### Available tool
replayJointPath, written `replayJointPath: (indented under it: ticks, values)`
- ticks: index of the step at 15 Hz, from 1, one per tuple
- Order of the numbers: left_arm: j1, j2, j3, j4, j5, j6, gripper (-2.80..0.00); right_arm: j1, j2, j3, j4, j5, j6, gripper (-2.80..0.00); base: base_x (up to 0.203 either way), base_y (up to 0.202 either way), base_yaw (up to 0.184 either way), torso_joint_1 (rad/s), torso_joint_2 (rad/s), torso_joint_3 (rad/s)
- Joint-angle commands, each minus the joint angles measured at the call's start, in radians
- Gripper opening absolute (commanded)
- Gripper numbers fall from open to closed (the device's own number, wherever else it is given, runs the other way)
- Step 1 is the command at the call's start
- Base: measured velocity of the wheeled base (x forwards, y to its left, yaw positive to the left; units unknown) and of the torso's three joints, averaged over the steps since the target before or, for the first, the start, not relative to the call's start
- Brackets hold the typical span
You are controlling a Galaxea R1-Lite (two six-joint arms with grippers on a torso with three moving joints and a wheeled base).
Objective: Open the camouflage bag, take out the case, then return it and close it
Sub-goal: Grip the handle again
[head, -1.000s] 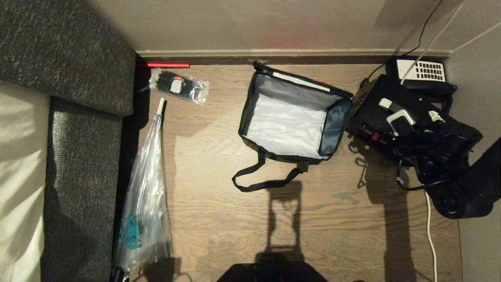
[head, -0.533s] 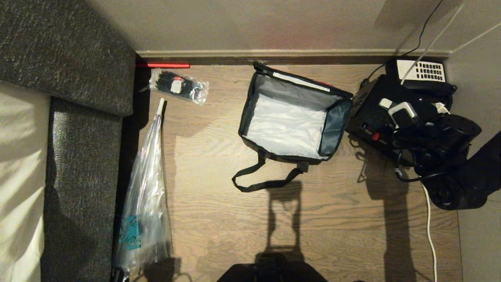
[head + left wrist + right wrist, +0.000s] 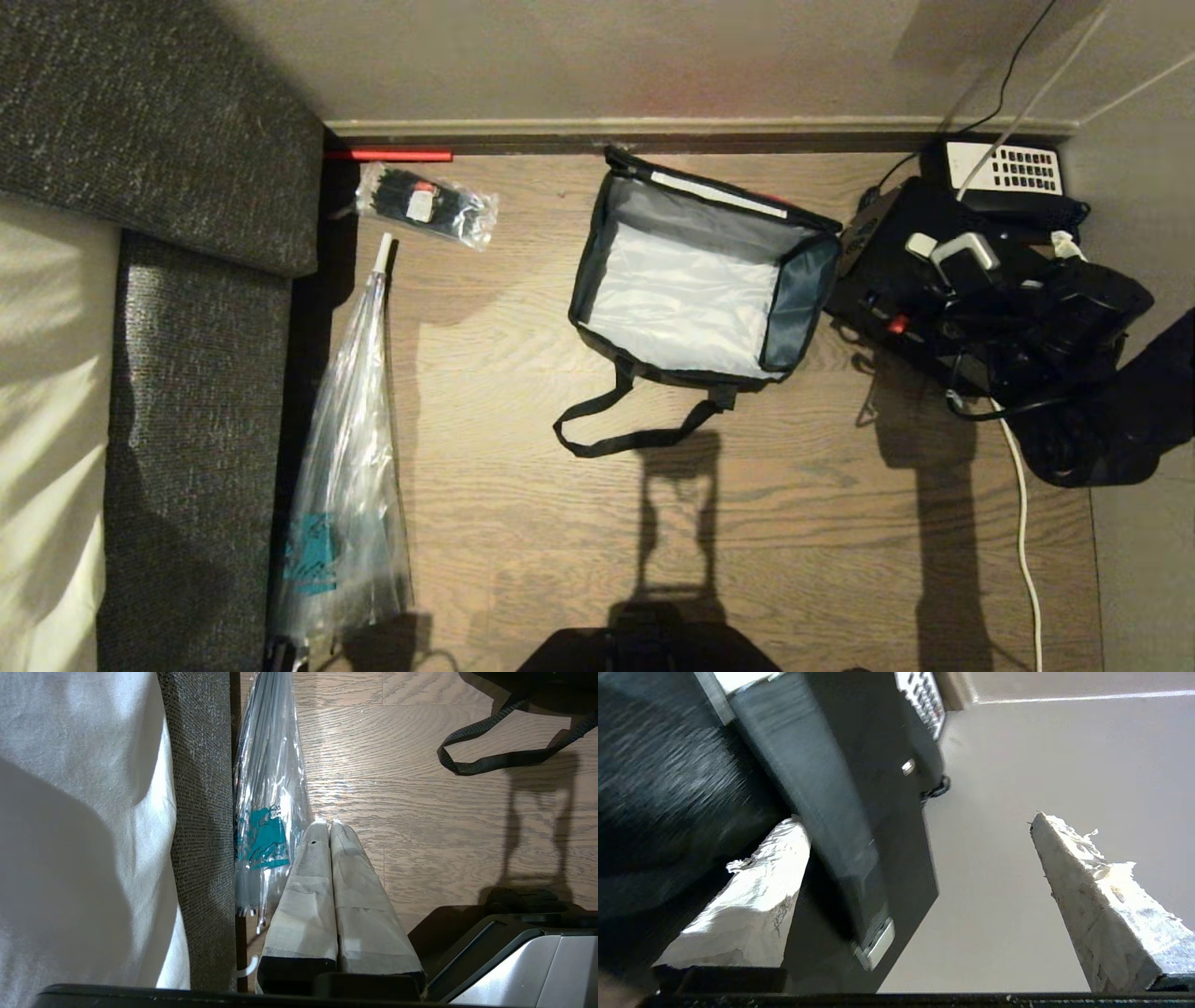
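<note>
The camouflage bag (image 3: 700, 289) lies open in the middle of the wood floor. Its lid is folded back toward the wall and its silvery lining is bare. Its black strap (image 3: 504, 756) trails on the floor. The glossy black case (image 3: 882, 275) rests on the floor just right of the bag, red button (image 3: 896, 325) facing me. My right gripper (image 3: 1013, 250) hovers over the case's right part, open wide. In the right wrist view, one finger (image 3: 756, 891) is by the case's handle bar (image 3: 840, 849) and the other (image 3: 1087, 896) hangs free. My left gripper (image 3: 329, 825) is parked high, shut and empty.
A black-and-white telephone (image 3: 1004, 168) sits behind the case by the wall, its cords running up. A white cable (image 3: 1027, 523) lies along the right. A plastic-wrapped umbrella (image 3: 345, 448) and a bag of cable ties (image 3: 425, 201) lie beside the grey sofa (image 3: 159, 187).
My right gripper has moved over the case toward the wall and its jaws have spread a little wider. The case, the bag and the left arm have stayed put.
</note>
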Motion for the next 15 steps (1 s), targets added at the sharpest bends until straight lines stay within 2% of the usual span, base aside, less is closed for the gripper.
replayJointPath:
  ticks: [1, 8, 15]
  values:
    - [0.001, 0.001, 0.002, 0.000, -0.001, 0.001, -2.80, 0.000, 0.033, -0.038, -0.009, -0.008, -0.015, 0.00, 0.000, 0.000, 0.000, 0.000, 0.00, 0.000]
    - [0.001, 0.001, 0.002, 0.000, -0.001, 0.001, -2.80, 0.000, 0.114, -0.078, -0.009, -0.046, -0.020, 0.00, 0.000, 0.000, 0.000, 0.000, 0.00, 0.000]
    - [0.001, 0.001, 0.002, 0.000, -0.001, 0.001, -2.80, -0.002, 0.189, -0.160, -0.009, -0.049, -0.031, 0.00, 0.000, 0.000, 0.000, 0.000, 0.00, 0.000]
